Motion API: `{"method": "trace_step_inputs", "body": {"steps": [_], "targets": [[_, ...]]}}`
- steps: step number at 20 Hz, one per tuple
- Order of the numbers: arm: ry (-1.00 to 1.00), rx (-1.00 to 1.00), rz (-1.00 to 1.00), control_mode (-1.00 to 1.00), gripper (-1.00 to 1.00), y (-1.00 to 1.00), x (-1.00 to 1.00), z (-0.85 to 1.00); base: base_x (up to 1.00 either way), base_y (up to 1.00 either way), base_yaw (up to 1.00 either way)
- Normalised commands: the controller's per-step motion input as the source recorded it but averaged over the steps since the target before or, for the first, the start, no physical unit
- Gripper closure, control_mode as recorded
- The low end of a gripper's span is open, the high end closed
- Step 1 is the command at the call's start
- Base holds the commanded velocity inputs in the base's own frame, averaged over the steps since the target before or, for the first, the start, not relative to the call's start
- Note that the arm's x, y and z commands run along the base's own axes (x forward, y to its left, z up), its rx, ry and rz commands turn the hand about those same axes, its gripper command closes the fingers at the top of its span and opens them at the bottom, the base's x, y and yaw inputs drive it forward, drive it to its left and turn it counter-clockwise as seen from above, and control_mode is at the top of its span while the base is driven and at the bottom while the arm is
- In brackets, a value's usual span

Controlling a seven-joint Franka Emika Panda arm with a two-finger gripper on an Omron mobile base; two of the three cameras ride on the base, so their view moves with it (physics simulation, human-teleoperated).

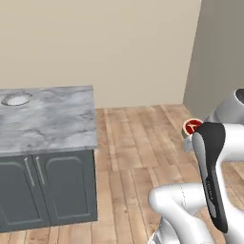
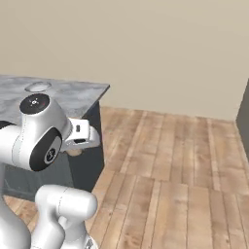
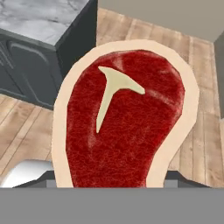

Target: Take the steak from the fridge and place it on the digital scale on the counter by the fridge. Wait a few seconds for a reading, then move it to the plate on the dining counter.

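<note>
Grey-white marble tops the dining bench (image 1: pixel 47 119), which stands on a dark grey base with panelled cabinet doors (image 1: pixel 43 190) and slim bar handles. Near its far left corner in the left base view sits the plate (image 1: pixel 16 99), a small round shallow dish with a raised rim, and nothing lies in it; in the right base view the same plate (image 2: pixel 38 87) shows on the marble just behind the arm's rounded joint. The steak (image 3: pixel 122 127) is held up off the wooden plank floor (image 2: pixel 165 160), well apart from the plate and clear of the bench edge. In the hand view it looms close to the camera: a red slab with a pale tan rim and a white T-shaped streak of marbling, with the floor and the bench corner (image 3: pixel 65 26) behind it. In the left base view the steak (image 1: pixel 193 127) peeks out as a small red disc beside the dark forearm, above the floor between the bench and a grey-beige wall panel (image 1: pixel 219 52) at the right. The gripper (image 3: pixel 113 177) pinches the steak at its lower edge, its fingers showing on either side of the meat, so the jaws stand about as wide as the steak's narrow end.
</note>
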Motion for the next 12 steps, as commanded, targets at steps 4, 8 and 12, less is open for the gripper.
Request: {"method": "trace_step_inputs", "body": {"steps": [4, 8, 12], "targets": [[0.0, 0.0, 0.0, 1.0, 1.0, 0.0, 0.0, 0.0, 0.59, -0.16, 0.59], [0.0, 0.0, 0.0, 1.0, 1.0, 0.0, 0.0, 0.0, 0.96, -0.82, 0.35], [0.0, 0.0, 0.0, 1.0, 1.0, 0.0, 0.0, 0.0, 1.0, -0.86, 0.36]]}}
